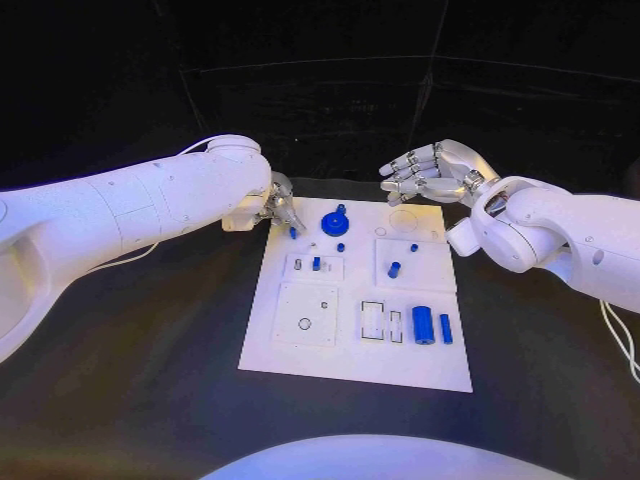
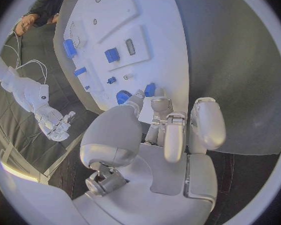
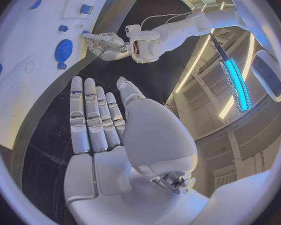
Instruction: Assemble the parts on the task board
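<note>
Head view is showing us the task board (image 1: 352, 350) lying mid-frame on the black desk (image 1: 147, 400). We are hovering over a small blue part (image 1: 293, 232) with our left hand (image 1: 280, 208) at the board's upper left corner. Our right hand (image 1: 433, 172) is hovering released, fingers apart, above the board's upper right corner.

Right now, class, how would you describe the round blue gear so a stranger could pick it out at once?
Start at the white task board in the middle of the black table. Go to its far edge, near the left hand. The gear lies there: the only round, toothed blue part, wider than the small blue pegs beside it.
</note>
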Tool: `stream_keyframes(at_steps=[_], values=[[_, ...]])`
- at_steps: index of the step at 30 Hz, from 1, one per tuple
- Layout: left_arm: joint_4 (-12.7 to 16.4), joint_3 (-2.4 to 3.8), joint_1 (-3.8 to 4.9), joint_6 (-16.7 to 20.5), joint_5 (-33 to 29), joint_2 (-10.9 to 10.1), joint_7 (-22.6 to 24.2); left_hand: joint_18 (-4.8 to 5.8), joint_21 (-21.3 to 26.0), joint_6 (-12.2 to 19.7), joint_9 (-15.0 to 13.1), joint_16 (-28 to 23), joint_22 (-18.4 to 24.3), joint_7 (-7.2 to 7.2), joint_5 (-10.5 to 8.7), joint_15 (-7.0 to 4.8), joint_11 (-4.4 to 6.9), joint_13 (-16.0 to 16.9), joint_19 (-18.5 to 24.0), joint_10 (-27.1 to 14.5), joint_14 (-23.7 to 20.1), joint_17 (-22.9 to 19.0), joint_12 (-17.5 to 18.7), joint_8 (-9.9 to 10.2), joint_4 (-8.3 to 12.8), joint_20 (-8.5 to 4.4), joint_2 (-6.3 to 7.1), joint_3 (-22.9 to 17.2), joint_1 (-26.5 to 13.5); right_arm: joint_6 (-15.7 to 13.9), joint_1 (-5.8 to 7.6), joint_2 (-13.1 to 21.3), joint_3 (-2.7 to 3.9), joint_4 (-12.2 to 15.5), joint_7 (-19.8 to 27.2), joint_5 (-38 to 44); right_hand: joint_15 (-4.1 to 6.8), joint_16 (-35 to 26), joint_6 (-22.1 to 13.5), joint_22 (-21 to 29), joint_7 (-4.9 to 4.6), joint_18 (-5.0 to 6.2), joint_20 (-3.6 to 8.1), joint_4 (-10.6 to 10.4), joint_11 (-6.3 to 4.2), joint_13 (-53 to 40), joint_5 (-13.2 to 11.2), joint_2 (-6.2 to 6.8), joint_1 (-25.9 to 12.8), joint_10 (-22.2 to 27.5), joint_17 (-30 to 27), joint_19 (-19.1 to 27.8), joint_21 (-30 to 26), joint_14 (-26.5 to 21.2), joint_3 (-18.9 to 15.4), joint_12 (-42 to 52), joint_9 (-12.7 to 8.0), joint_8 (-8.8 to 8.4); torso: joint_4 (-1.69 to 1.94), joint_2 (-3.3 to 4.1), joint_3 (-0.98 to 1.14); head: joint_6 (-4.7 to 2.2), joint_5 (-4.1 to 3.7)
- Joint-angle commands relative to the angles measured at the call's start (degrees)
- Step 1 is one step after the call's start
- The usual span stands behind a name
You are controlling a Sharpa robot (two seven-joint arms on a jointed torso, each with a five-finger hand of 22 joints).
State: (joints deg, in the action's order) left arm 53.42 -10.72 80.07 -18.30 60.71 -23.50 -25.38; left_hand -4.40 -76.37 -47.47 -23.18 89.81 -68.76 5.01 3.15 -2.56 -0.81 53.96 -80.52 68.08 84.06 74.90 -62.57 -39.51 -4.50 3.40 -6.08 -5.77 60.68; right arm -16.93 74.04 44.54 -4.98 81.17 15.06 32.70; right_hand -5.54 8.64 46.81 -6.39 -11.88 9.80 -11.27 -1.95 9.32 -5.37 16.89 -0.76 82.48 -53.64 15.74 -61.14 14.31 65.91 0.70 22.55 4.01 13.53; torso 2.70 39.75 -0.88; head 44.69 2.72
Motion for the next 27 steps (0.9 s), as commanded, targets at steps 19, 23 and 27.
stream_keyframes(at_steps=[19,23,27], values=[[3.6,0.08,0.04,5.2,-7.2,-3.0,1.1,0.09,-0.3,0.9,-2.3,0.2,-0.8,-0.94,-0.45,-0.99,0.89,-0.7,-0.4,1.3,5.9,15.1,0.7,-0.6,10.5,-0.66,-0.57,-17.6,6.9,0.7,0.1,0.0,0.03,0.0,0.5,0.0,-0.29,-0.3,-0.5,0.1,-1.21,0.54,-0.25,0.0,-0.09,0.1,0.4,-0.05,-0.6,0.5,-0.1,-0.1,-0.3,0.1,0.3,0.2,0.0,0.39,0.08,-0.04,0.03,0.21,-0.02],[7.1,0.1,0.17,7.9,-8.0,-5.5,0.9,0.06,-0.2,0.8,-2.7,0.2,-0.7,-0.96,-0.43,-0.99,0.96,-0.8,-0.4,1.4,5.9,15.1,0.8,-0.8,10.7,-0.69,-0.13,-18.8,6.2,0.7,0.1,0.1,0.03,-0.1,0.4,0.0,-0.3,-0.3,-0.5,0.1,-1.21,0.55,-0.26,0.0,-0.08,0.2,0.4,-0.04,-0.6,0.5,-0.1,-0.1,-0.4,0.1,0.4,0.3,0.0,0.44,0.2,-0.08,0.07,0.35,-0.14],[11.1,0.09,0.25,11.7,-8.3,-8.2,0.9,0.07,-0.3,0.7,-3.2,0.2,-0.9,-1.06,-0.41,-1.06,1.04,-0.7,-0.4,1.8,5.9,15.1,0.6,-1.2,10.9,-0.73,0.43,-20.4,5.3,0.8,0.1,0.2,0.03,-0.3,0.3,0.0,-0.3,-0.3,-0.5,0.1,-1.21,0.55,-0.26,0.0,-0.08,0.2,0.4,-0.04,-0.6,0.5,-0.1,-0.1,-0.4,0.1,0.4,0.3,0.0,0.44,0.18,-0.05,0.03,0.4,0.02]])
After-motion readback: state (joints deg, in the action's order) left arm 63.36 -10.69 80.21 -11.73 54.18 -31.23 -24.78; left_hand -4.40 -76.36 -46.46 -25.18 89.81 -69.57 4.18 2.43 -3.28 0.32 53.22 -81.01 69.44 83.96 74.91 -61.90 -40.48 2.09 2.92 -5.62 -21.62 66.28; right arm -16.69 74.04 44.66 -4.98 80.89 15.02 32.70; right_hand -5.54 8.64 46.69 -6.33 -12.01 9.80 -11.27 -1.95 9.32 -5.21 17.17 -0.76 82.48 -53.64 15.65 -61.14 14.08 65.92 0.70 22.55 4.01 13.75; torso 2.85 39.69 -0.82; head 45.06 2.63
